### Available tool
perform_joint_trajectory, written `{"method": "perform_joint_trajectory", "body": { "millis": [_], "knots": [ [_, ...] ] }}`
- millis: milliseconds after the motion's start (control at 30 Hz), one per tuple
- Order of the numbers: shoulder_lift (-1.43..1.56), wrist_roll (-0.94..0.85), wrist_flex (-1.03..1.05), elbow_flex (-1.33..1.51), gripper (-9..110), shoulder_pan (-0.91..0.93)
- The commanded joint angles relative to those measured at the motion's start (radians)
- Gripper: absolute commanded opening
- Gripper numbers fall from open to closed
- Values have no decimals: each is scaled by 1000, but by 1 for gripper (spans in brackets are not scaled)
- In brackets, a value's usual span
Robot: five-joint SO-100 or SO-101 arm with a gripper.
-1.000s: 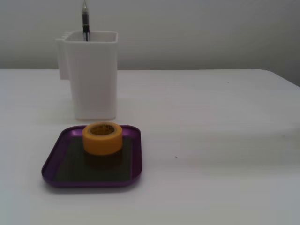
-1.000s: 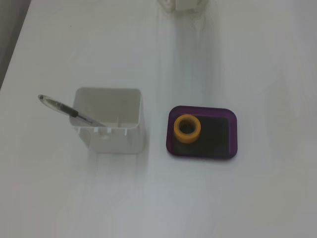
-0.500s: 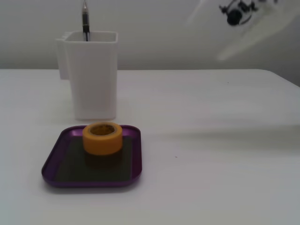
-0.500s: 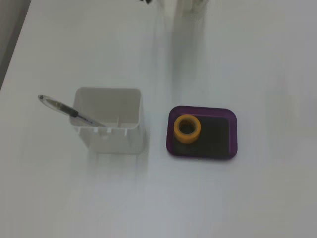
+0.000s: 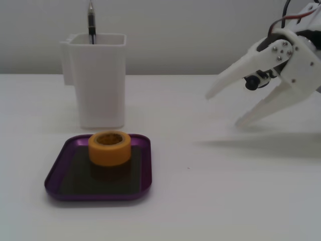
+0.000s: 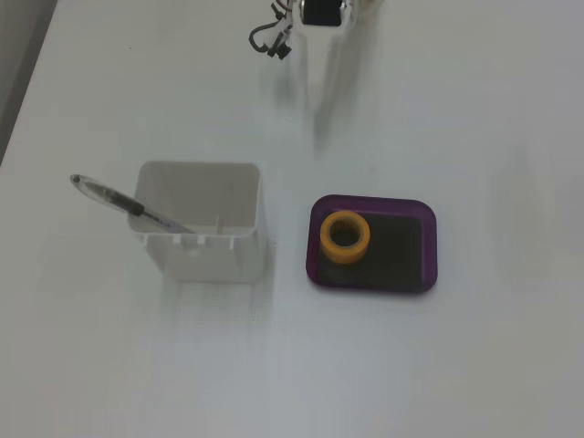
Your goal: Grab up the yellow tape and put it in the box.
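The yellow tape (image 5: 110,147) lies flat inside the purple box (image 5: 62,173), toward its far edge. In the top-down fixed view the yellow tape (image 6: 345,236) sits in the left part of the box (image 6: 429,246). My white gripper (image 5: 223,108) is open and empty at the right of the low fixed view, held above the table and well apart from the box. In the top-down fixed view only a part of the arm (image 6: 324,11) shows at the top edge; the fingers are in frame.
A tall white container (image 5: 99,80) with a pen (image 5: 91,22) stands just behind the box. In the top-down fixed view the container (image 6: 203,224) is left of the box, with the pen (image 6: 128,205) leaning out left. The table is white.
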Motion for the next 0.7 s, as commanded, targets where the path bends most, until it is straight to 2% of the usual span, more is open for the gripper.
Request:
{"method": "perform_joint_trajectory", "body": {
  "millis": [0,167,300,667],
  "knots": [
    [80,5,17,18,18,-5],
    [80,3,35,37,-1,-5],
    [77,8,35,74,3,-2],
    [77,0,32,74,3,6]
  ]
}}
